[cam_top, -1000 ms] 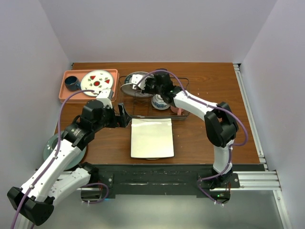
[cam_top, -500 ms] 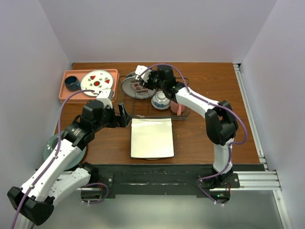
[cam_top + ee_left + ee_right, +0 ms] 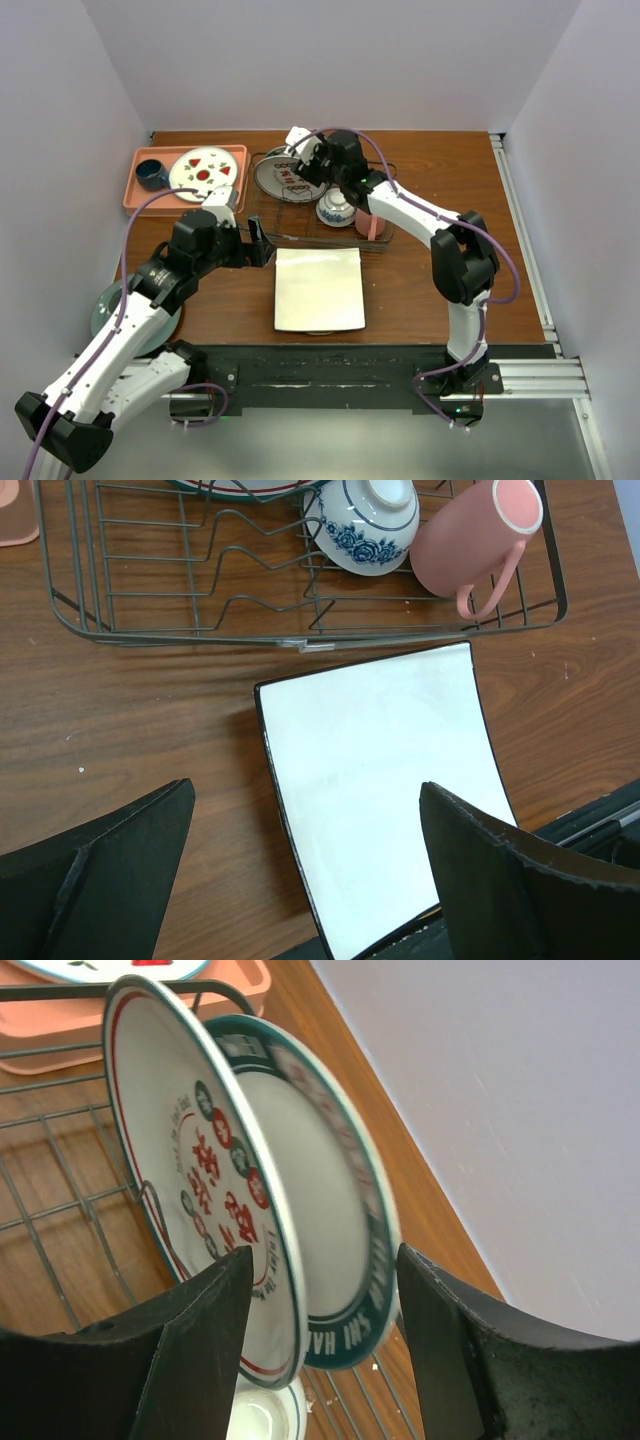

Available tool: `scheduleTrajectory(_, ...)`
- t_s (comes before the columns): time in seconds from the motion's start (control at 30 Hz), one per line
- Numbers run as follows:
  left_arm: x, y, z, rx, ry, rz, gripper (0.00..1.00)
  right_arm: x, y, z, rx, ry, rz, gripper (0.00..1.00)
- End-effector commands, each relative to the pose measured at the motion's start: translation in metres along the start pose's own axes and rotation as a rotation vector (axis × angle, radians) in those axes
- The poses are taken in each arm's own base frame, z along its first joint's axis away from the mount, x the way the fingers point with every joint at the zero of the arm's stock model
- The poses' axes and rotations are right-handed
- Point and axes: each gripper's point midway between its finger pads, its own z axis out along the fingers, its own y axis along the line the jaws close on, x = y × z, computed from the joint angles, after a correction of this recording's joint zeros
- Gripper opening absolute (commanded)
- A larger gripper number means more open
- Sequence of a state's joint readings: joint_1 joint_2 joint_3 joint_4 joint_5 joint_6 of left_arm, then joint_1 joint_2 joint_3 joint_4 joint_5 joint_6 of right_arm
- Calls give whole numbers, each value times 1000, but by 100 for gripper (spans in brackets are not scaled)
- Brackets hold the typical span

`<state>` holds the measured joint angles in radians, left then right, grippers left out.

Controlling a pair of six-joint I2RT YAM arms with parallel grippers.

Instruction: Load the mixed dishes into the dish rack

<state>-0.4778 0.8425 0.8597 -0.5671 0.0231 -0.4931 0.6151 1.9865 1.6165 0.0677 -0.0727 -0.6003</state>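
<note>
In the dish rack (image 3: 290,228) stand two plates side by side: a white plate with red lettering (image 3: 200,1190) and the white plate with the dark-blue lettered rim (image 3: 345,1250). My right gripper (image 3: 325,1330) is open, one finger either side of their upper right edges. The patterned bowl (image 3: 365,520) and pink mug (image 3: 465,545) also sit in the rack (image 3: 200,630). The white square plate (image 3: 380,780) lies on the table before the rack. My left gripper (image 3: 310,880) hangs open over its left edge. The pale green plate (image 3: 103,308) shows partly under my left arm.
A salmon-pink tray (image 3: 135,195) at the back left holds a white plate with red marks (image 3: 207,170) and a small dark blue cup (image 3: 152,175). White walls close in three sides of the table. A metal rail runs along the right edge.
My right gripper has opened and let go of the lettered-rim plate, which now stands in the rack, and has drawn back toward the far side. The left arm has not moved.
</note>
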Motion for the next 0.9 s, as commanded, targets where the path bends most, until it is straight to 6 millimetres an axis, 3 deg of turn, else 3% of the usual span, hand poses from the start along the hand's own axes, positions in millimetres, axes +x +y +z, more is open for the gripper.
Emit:
scheduleTrajectory(0.0, -7, -3, -3, 21, -30, 18, 100, -45, -50, -25, 145, -89, 56, 63)
scheduleTrajectory(0.27, -8, -4, -3, 26, -33, 17, 100, -46, -54, -36, 170, -78, 96, 63)
scheduleTrajectory(0.53, -5, -3, -1, 23, -26, 14, 100, -32, -63, -29, 237, -26, 125, 63)
scheduleTrajectory(0.73, -3, -1, 0, 19, -22, 12, 100, -28, -48, -30, 169, -22, 146, 66)
scheduleTrajectory(0.87, 0, 0, 5, 17, -11, 11, 100, -34, -24, -41, 36, -49, 98, 67)
